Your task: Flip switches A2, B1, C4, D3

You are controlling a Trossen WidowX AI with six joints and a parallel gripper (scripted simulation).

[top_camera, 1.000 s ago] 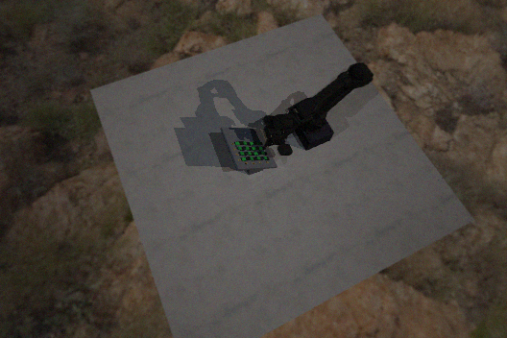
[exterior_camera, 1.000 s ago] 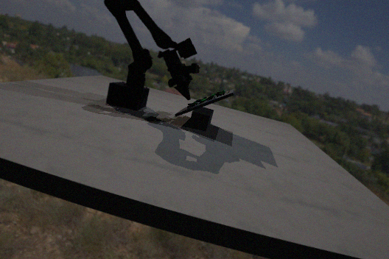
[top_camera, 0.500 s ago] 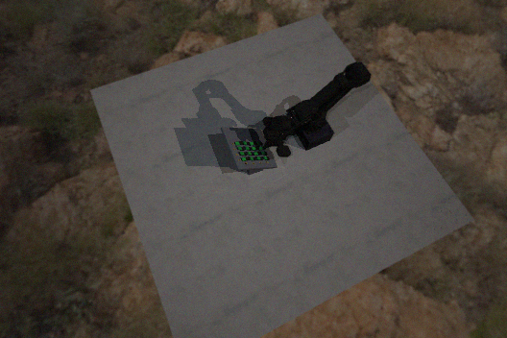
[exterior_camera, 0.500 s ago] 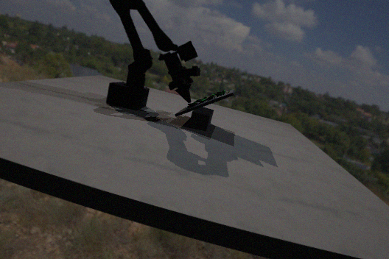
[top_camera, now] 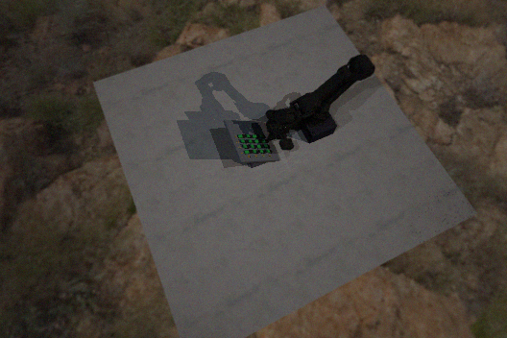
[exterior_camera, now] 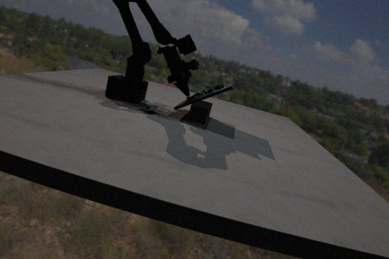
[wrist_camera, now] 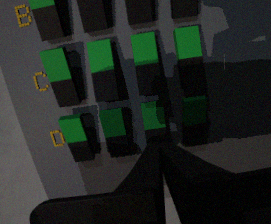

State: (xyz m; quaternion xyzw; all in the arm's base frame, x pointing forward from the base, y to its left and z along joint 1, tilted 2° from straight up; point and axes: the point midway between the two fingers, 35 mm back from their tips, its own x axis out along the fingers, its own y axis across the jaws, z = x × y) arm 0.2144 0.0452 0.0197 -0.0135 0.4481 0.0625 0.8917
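Observation:
The tilted grey panel (top_camera: 232,132) (exterior_camera: 221,92) (wrist_camera: 23,107) carries rows of green and black switches. My gripper (top_camera: 269,139) (exterior_camera: 188,95) (wrist_camera: 157,145) is shut and empty. Its tips are at the near, black end of switch D3 (wrist_camera: 152,115); whether they touch it I cannot tell. D3 shows green on its far half, as does C4 (wrist_camera: 188,42). B1 (wrist_camera: 50,22) is cut by the top edge of the wrist view, with some green at its far end. A2 is outside the wrist view and too small to read in the top and exterior views.
D4 (wrist_camera: 194,111) is right of the tips in shadow, D2 (wrist_camera: 113,122) is left, and C3 (wrist_camera: 145,48) is beyond D3. A dark block (exterior_camera: 200,112) supports the panel on the pale table (top_camera: 288,227) (exterior_camera: 110,144). The arm's base (top_camera: 319,129) (exterior_camera: 126,89) stands behind the gripper.

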